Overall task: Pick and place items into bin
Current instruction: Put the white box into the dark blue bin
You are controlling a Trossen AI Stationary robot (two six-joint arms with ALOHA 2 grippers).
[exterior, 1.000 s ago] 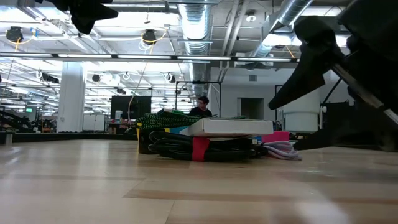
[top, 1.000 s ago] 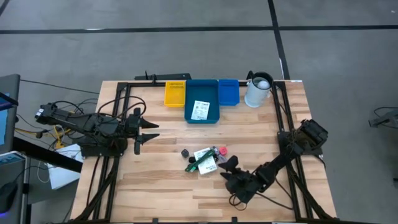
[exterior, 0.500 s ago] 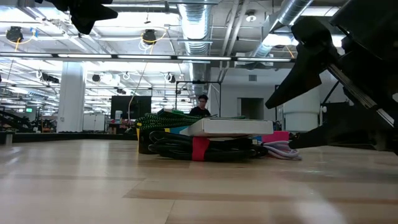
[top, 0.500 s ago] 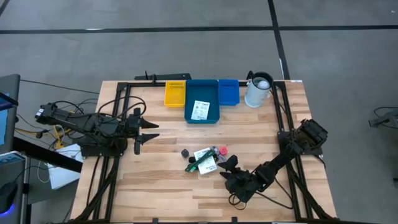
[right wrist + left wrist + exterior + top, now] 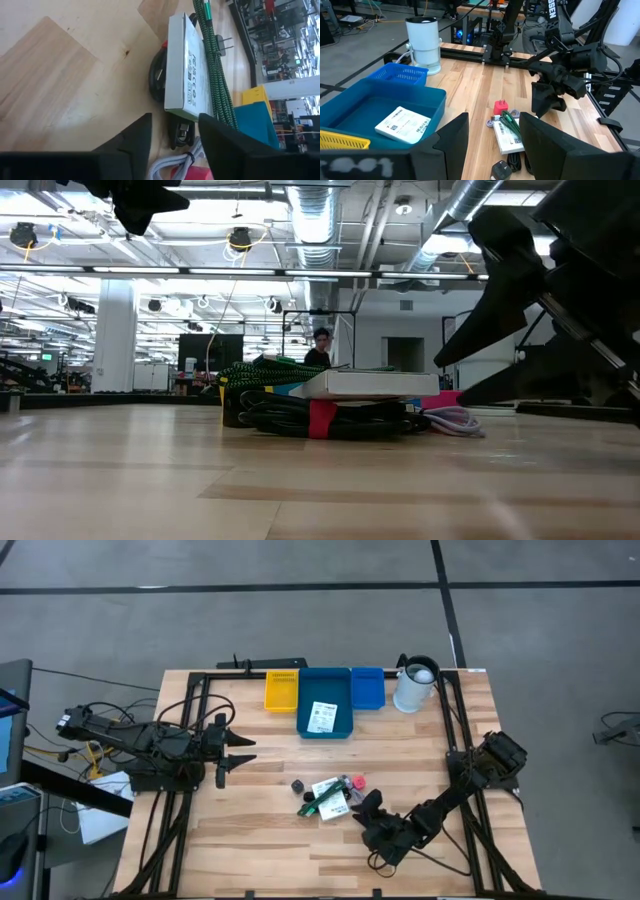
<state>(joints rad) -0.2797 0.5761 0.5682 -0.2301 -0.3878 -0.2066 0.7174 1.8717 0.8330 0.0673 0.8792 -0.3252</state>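
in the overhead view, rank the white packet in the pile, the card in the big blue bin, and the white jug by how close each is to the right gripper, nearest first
Measured from the right gripper, low near the table's front:
1. White packet, in the pile just left of the fingers.
2. Card, inside the large blue bin, toward the back.
3. White jug, at the back right corner. Its gap from the card's is modest but visible.

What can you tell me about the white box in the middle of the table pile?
The white box is a flat, thin rectangular packet, looking like card, with small dark print along one face. It lies flat on top of a coiled black cable with a red band, mid-table. A green braided cable runs across its top. The right end effector hangs just beside it, jaws apart, not touching.
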